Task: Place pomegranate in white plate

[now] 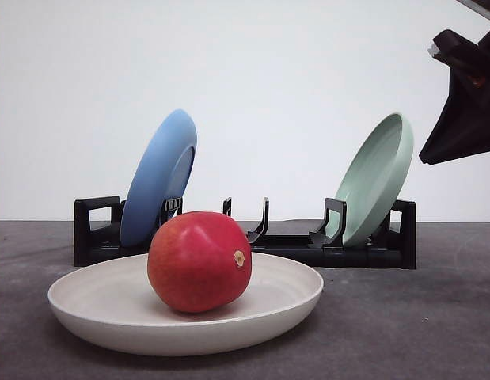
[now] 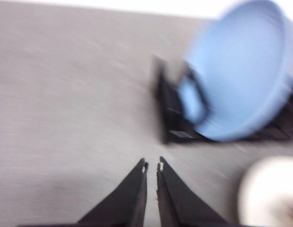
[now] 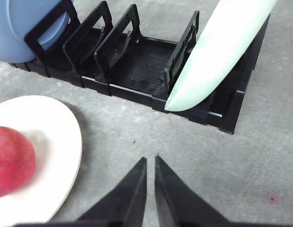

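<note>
A bare test bench rather than a kitchen: a plain white wall (image 1: 268,71) at twelve o'clock behind a grey table (image 1: 403,317) holding one black dish rack (image 1: 363,249).

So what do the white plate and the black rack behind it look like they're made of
White plate: likely matte plastic or ceramic; an even, dull cream surface with no glare. Rack: probably moulded black plastic; thin uniform dividers, a perforated floor and a faint sheen.

Left hand (image 2: 152,166) matte black, two long tapering wedge fingers, small pale marks at the tips, possibly screws though blurred, right hand (image 3: 150,161) the same plain black, angular black housing in front view
</note>
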`<action>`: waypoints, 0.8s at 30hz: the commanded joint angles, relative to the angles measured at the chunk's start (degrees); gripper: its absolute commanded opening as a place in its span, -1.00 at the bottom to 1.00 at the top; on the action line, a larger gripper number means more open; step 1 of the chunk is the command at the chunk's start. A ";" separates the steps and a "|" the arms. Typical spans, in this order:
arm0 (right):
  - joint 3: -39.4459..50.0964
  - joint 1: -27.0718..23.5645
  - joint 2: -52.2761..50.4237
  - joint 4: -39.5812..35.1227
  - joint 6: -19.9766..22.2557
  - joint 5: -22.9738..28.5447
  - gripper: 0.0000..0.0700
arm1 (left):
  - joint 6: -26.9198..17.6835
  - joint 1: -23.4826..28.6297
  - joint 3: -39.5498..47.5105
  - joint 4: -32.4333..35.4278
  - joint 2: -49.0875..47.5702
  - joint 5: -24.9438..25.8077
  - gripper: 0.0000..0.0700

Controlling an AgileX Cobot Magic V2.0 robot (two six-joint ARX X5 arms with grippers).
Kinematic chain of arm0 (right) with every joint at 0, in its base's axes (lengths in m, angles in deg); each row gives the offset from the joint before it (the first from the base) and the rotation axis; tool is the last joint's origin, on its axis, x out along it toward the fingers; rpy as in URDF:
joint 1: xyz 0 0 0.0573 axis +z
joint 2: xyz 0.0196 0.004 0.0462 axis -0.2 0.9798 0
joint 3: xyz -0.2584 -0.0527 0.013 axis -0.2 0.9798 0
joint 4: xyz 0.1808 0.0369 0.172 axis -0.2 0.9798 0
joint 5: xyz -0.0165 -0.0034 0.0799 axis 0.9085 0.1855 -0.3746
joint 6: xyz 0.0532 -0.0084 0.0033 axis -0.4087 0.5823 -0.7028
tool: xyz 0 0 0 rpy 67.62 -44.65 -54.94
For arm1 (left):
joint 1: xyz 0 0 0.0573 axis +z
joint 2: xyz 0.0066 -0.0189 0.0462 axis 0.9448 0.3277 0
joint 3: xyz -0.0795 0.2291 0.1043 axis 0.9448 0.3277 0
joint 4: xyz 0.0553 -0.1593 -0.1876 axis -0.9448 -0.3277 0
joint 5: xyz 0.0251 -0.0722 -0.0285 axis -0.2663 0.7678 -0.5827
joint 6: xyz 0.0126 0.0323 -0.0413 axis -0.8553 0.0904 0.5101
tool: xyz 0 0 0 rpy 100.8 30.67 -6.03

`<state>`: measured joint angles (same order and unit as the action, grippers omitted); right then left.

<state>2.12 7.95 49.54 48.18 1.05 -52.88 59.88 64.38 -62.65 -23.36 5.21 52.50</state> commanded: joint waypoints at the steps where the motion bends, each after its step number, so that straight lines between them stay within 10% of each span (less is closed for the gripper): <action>1: -0.44 0.25 0.33 -0.59 0.09 0.15 -0.93 | -1.04 1.72 2.53 2.68 -2.43 -0.08 -0.95; 24: -0.44 0.25 0.33 -0.59 0.09 0.15 -0.93 | -5.30 5.98 23.44 5.36 -28.34 -0.09 -0.95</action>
<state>2.12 7.95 49.54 48.18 1.05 -52.85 57.29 70.42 -39.85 -18.02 -23.06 52.49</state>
